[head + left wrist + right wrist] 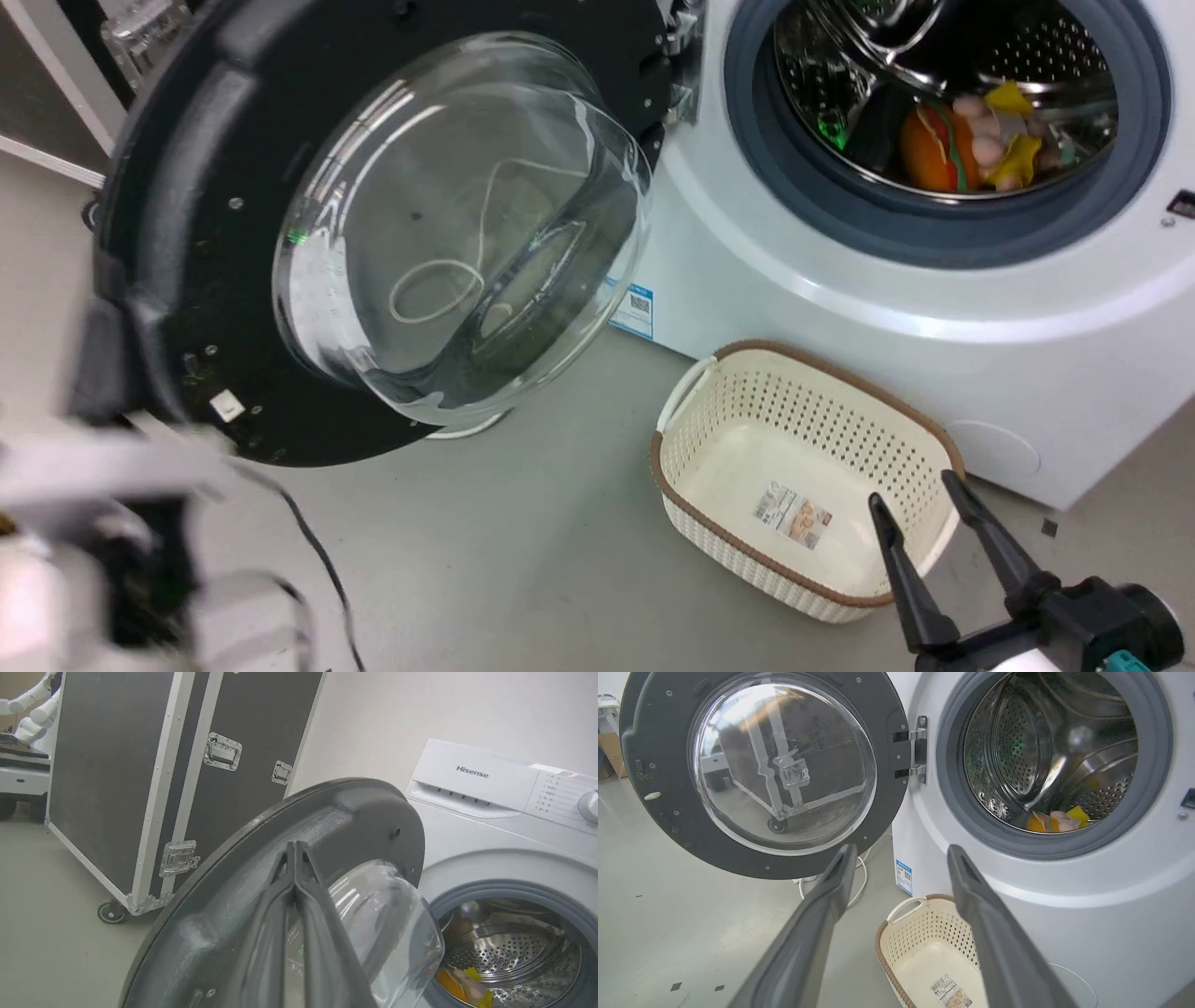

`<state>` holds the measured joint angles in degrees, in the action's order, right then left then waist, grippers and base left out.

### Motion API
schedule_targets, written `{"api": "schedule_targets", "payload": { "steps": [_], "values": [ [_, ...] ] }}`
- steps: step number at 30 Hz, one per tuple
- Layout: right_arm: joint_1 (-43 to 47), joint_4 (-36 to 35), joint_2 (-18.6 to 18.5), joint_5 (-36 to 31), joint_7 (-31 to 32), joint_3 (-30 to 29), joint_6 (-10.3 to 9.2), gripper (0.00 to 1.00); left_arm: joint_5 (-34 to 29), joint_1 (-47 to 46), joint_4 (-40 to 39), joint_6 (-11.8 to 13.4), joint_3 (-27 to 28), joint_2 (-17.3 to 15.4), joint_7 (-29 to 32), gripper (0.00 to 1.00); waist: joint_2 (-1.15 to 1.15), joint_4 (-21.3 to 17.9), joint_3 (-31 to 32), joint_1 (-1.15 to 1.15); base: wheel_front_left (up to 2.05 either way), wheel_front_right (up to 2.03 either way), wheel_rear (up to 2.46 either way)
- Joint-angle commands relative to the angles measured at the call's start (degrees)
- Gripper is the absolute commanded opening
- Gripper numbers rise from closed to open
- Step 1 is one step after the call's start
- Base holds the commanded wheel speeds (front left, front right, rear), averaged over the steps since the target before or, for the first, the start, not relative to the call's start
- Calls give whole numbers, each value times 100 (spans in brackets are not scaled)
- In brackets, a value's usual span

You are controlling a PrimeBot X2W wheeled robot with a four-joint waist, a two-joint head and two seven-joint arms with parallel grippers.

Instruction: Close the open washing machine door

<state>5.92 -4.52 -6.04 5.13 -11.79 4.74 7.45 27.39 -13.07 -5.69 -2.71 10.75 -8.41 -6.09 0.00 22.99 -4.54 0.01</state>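
Observation:
The washing machine door stands wide open at the left, its clear glass bowl bulging toward me and its metal hinge on the right edge. The white washing machine fills the upper right, with colourful items lying in the steel drum. My left gripper is shut with nothing between its fingers, and the tips lie against the door's black rim; whether they touch it I cannot tell. My left arm is a pale blur at the door's outer edge. My right gripper hangs open near the basket.
A cream perforated basket sits on the floor in front of the machine, below the porthole. A black cable hangs from my left arm in front of the grey floor. Left of the machine stands a black flight case on castors.

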Motion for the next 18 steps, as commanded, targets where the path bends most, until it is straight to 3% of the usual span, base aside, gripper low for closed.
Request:
{"api": "schedule_targets", "payload": {
  "steps": [1, 5, 11, 12, 13, 15, 18],
  "values": [
    [57, -54, -70, 60, -73, 5, 3, 100, 432, -393, 144, 35, 274, -159, 264, 0, 0, -41, -73, -1, 0, 0, 0],
    [-9, -118, -116, 100, -120, 20, 3, 100, 1487, -1210, 724, 347, 854, -449, 1058, 0, 0, -93, -209, -1, 0, 0, 0],
    [-110, -187, -177, 141, -192, 38, 3, 100, 2803, -2137, 1770, 1009, 1604, -777, 2064, 0, 0, -200, -414, -1, 0, 0, 0],
    [-112, -190, -169, 145, -203, 19, 3, 100, 2967, -2225, 1932, 1161, 1674, -815, 2261, 0, 0, -214, -426, -1, 0, 0, 0],
    [-112, -190, -169, 145, -203, 19, 3, 100, 2967, -2225, 1932, 1161, 1674, -815, 2261, 0, 0, -214, -426, -1, 0, 0, 0],
    [-105, -195, -148, 153, -239, 23, 3, 100, 3315, -2360, 2311, 1478, 1733, -992, 2887, 0, 0, -256, -464, -1, 0, 0, 0],
    [-106, -208, -156, 166, -263, 47, 3, 100, 3551, -2400, 2460, 1567, 1733, -1092, 3316, 0, 0, -274, -486, -1, 0, 0, 0]
  ]
}}
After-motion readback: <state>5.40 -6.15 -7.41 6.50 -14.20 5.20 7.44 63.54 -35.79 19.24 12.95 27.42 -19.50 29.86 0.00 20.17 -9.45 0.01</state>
